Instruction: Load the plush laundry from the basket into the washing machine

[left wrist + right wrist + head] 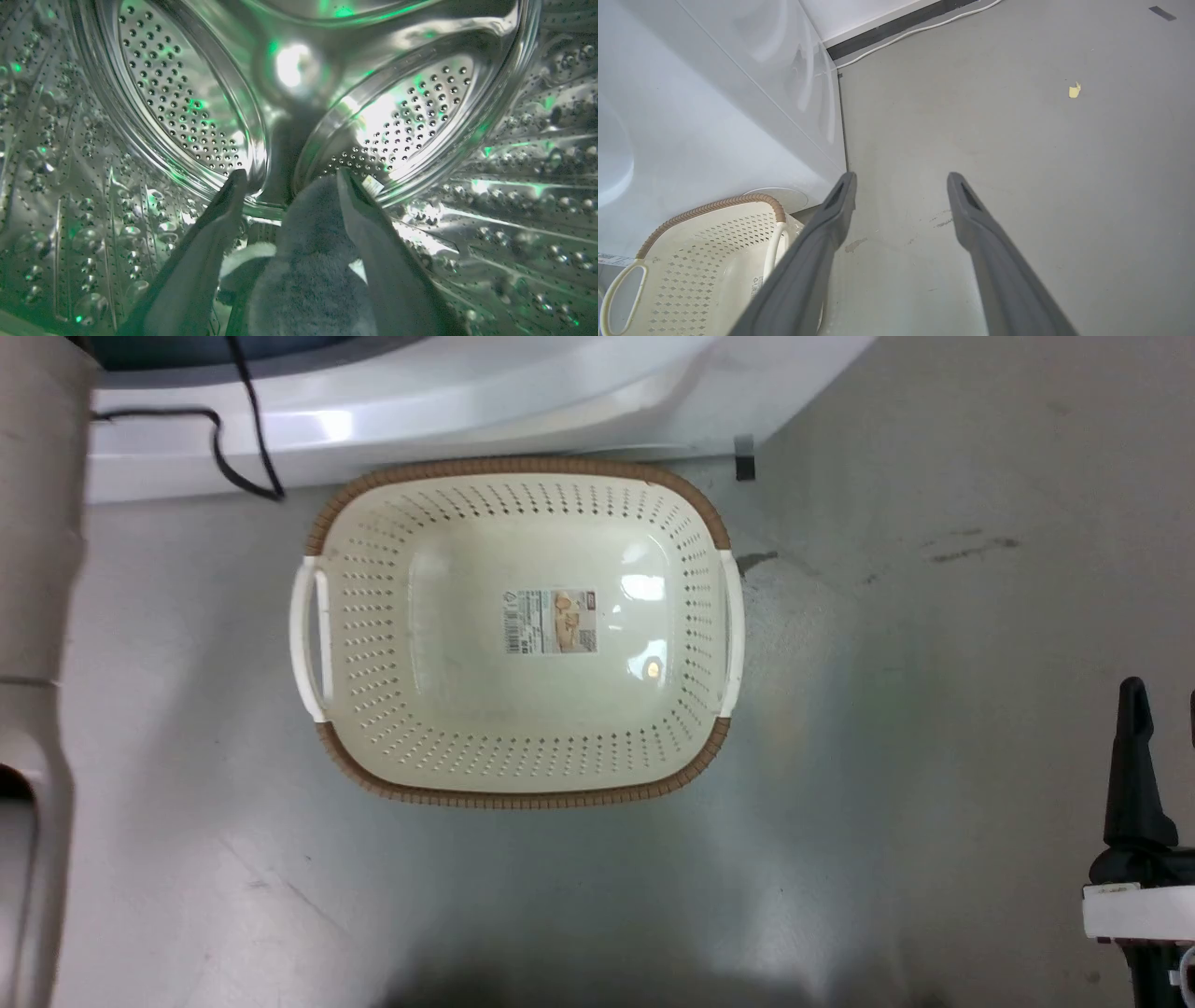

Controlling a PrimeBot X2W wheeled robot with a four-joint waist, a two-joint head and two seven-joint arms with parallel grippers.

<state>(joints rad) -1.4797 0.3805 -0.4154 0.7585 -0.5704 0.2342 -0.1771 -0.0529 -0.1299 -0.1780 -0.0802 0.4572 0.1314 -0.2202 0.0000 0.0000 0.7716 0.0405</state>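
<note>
The cream basket with its brown rim stands on the floor and holds nothing; only the label on its base shows, and its corner appears in the right wrist view. The washing machine's white front lies just beyond it. My left gripper reaches inside the steel drum, fingers spread wide. The plush laundry, grey fur with a white patch, lies between them against the right-hand finger. My right gripper hangs open over bare floor beside the basket, also at the head view's lower right.
A black cable droops across the washer's front at the upper left. My pale left forearm runs along the head view's left edge. A white cable follows the wall base, and a yellow scrap lies on the grey floor.
</note>
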